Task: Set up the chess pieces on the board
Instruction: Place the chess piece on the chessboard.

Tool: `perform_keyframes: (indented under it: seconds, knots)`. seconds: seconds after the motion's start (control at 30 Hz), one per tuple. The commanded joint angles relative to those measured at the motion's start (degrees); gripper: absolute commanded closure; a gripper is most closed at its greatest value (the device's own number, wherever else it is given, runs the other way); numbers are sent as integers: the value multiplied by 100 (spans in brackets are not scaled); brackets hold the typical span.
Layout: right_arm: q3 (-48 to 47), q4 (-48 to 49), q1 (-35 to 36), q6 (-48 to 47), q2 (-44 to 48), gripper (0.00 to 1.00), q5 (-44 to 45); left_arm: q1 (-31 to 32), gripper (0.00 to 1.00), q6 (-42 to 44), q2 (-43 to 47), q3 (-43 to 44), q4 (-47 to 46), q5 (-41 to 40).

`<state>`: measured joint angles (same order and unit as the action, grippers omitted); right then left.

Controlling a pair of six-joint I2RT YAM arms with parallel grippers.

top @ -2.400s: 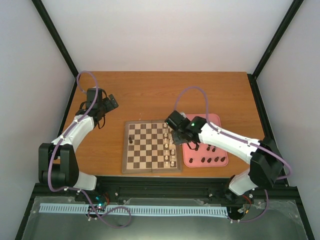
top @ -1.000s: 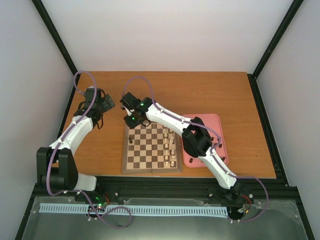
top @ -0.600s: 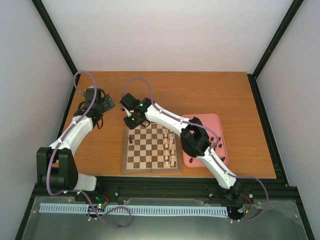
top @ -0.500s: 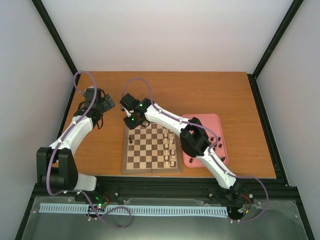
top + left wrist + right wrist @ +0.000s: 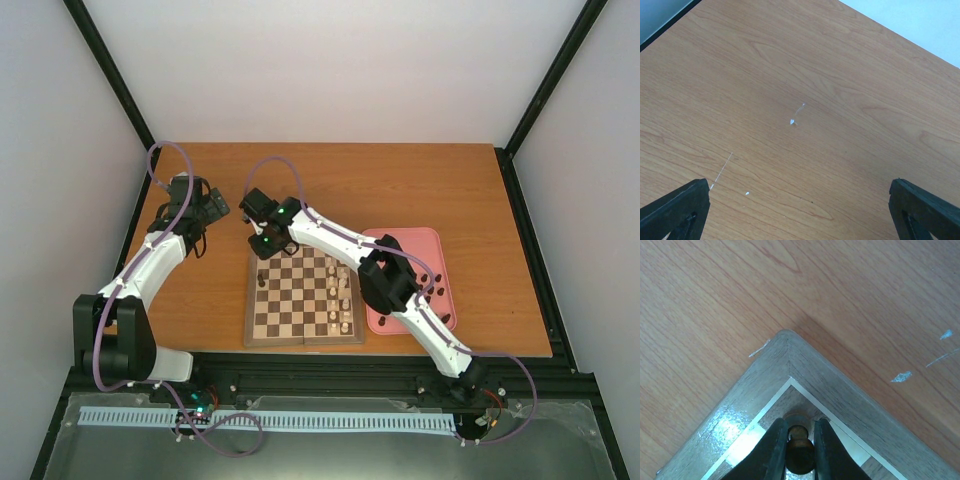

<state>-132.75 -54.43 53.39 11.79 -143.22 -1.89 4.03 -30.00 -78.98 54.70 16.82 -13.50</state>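
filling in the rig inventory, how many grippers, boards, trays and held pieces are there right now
grippers: 2 (left gripper, right gripper)
chessboard: 1
pink tray: 1
dark piece held in the right gripper: 1
total: 5
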Motion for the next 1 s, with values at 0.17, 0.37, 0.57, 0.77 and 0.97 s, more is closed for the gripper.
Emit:
perform_keyframes:
  seconds: [0.17, 0.37, 0.57, 0.77, 0.97]
  knots:
    - [-190, -6, 49, -37, -189, 88, 144, 29, 0, 12, 11, 186, 6, -21]
    - [-200, -10, 49, -41, -190, 84, 155, 31, 0, 12, -3, 182, -3, -21]
    - [-199, -20, 49, -101, -155, 73, 71, 32, 0, 12, -30, 190, -3, -21]
    - [-199, 32, 92, -174, -94, 66, 37, 33, 0, 12, -54, 211, -3, -21]
    - [-199, 41, 111, -158, -73, 66, -120, 29, 0, 12, -31, 202, 0, -27]
